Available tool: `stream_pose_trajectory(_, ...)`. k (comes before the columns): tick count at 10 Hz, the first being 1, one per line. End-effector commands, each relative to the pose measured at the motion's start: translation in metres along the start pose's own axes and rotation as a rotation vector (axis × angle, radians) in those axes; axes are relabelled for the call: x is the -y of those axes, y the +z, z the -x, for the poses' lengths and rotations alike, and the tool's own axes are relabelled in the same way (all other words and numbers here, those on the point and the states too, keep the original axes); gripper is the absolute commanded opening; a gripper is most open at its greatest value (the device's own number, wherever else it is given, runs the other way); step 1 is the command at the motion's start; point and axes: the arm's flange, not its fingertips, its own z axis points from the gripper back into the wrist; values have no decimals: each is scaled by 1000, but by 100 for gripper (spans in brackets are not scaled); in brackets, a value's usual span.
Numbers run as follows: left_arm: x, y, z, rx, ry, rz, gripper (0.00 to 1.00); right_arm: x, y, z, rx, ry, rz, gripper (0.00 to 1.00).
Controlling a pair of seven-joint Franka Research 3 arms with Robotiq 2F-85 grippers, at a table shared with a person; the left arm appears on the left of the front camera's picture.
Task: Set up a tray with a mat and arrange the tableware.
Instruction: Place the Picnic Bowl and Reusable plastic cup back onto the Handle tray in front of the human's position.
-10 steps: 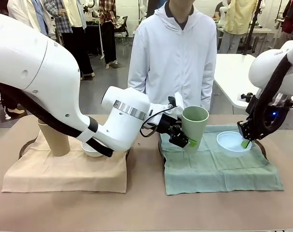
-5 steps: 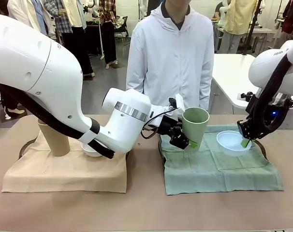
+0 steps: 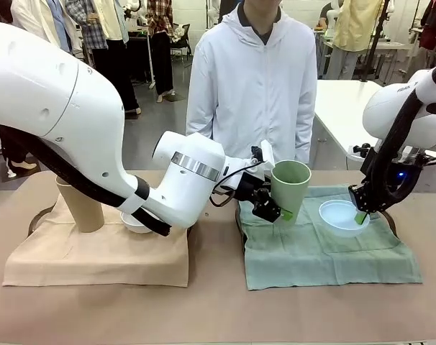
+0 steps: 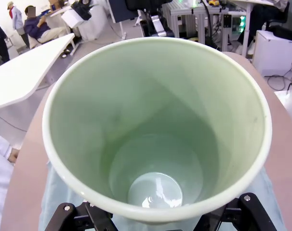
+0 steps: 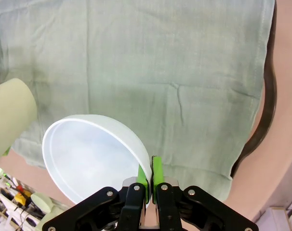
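The left claw (image 3: 274, 206) clamps the pale green cup (image 3: 290, 188) tilted over the green mat (image 3: 326, 251), while the right claw (image 3: 360, 214) pinches the light blue bowl (image 3: 342, 215) by its rim, a thin grip from which the bowl may well slip.

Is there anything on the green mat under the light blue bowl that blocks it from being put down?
Nothing visible does. The right gripper pinches the light blue bowl by its rim over bare green mat; the pale green cup is off to one side.
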Motion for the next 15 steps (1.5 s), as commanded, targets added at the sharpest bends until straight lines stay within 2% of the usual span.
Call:
stream_pose_trajectory(1, -4, -11, 2, 7, -10, 3, 82, -1, -7, -7, 28, 31, 2, 5)
stream_pose_trajectory(8, -8, -28, 18, -18, 22, 22, 82, 2, -33, -18, 21, 49, -18, 5)
stream_pose_trajectory(9, -7, -28, 17, -10, 34, 27, 100, 2, -31, -17, 21, 53, -20, 65)
stream_pose_trajectory(10, -7, -27, 16, -10, 38, 29, 100, 1, -26, -16, 26, 52, -11, 65)
stream_pose_trajectory(11, -6, -26, 16, -30, 62, 28, 100, 2, -21, -14, 27, 40, -1, 85)
stream_pose_trajectory(12, -6, -23, 15, -65, 92, 33, 100, 2, -13, -12, 34, 42, 7, 28)
stream_pose_trajectory(13, -6, -19, 14, -99, 130, 46, 100, 2, -6, -8, 46, 41, 17, 100)
stream_pose_trajectory(14, -6, -13, 14, -135, 174, 42, 100, 4, 2, -4, 52, 43, 15, 48)
stream_pose_trajectory(15, -6, -6, 13, -182, 213, 42, 100, 6, 11, 2, 66, 53, 3, 100)
